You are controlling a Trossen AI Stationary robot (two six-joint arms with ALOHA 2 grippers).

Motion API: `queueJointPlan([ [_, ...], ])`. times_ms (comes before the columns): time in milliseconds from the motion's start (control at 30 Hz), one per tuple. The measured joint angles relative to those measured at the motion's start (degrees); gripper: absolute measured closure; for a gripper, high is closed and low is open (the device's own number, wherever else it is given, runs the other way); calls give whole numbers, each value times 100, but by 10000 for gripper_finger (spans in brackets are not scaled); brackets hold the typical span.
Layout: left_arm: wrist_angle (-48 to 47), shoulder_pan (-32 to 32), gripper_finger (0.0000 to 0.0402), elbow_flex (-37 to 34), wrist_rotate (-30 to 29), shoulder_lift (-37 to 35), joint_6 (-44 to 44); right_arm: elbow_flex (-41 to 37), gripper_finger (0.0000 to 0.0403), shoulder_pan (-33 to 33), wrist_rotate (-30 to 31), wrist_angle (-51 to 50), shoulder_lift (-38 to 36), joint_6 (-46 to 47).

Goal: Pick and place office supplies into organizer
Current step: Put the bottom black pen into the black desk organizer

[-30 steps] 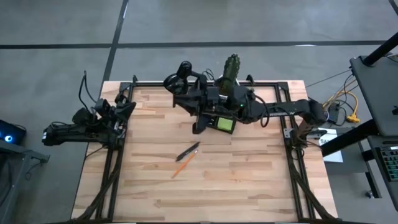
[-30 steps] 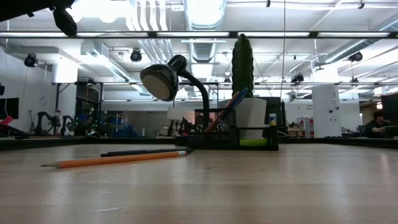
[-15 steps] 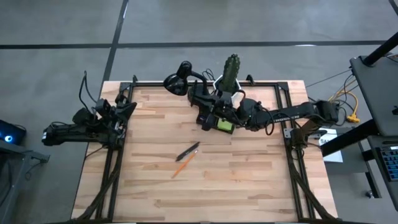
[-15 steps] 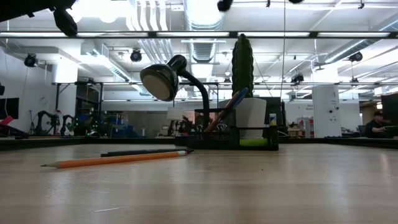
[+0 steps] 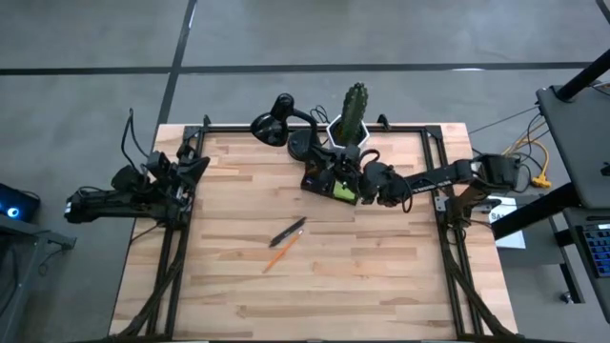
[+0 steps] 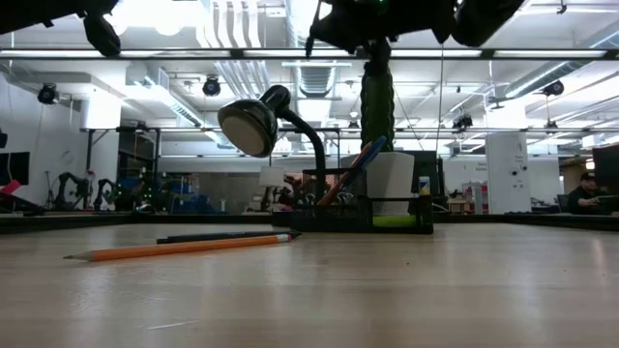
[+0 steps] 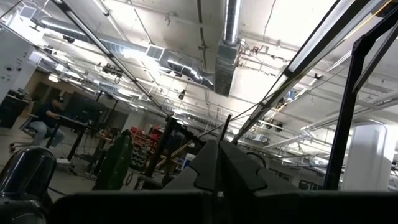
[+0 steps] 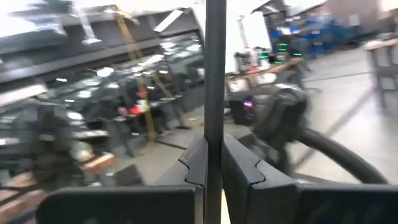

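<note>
While the left arm waits folded at the table's left edge, its left gripper (image 5: 195, 164) clenched on nothing, we see the right arm reaching in from the right side. Its right gripper (image 5: 355, 178) hangs over the organizer (image 5: 322, 180) near the far middle of the table (image 5: 381, 276), fingers (image 8: 239, 163) pressed together with a long, thin, dark object between them. From above, a lime sticky pad (image 5: 344, 192) shows at the organizer's right end, partly covered by the gripper. From table height, we see the organizer (image 6: 387, 208) holding a slanted orange pen (image 6: 338, 188) and a blue one (image 6: 370, 148), with the lime pad low in its right compartment. A white cactus pot (image 5: 349, 126) stands just behind it and a black lamp (image 5: 276, 116) to its left. Nearer us, in the table's middle, an orange pencil (image 5: 278, 253) and a dark pen (image 5: 287, 232) lie loose, side by side, well apart from the organizer.
</note>
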Motion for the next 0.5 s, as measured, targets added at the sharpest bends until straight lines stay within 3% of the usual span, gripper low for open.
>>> queueJointPlan([
  [300,-101,1,402,0,0,0,-12,-6,390,9,949,149,704,147],
  [500,-103,2,402,0,0,-4,-37,-6,390,4,1961,459,1189,536],
])
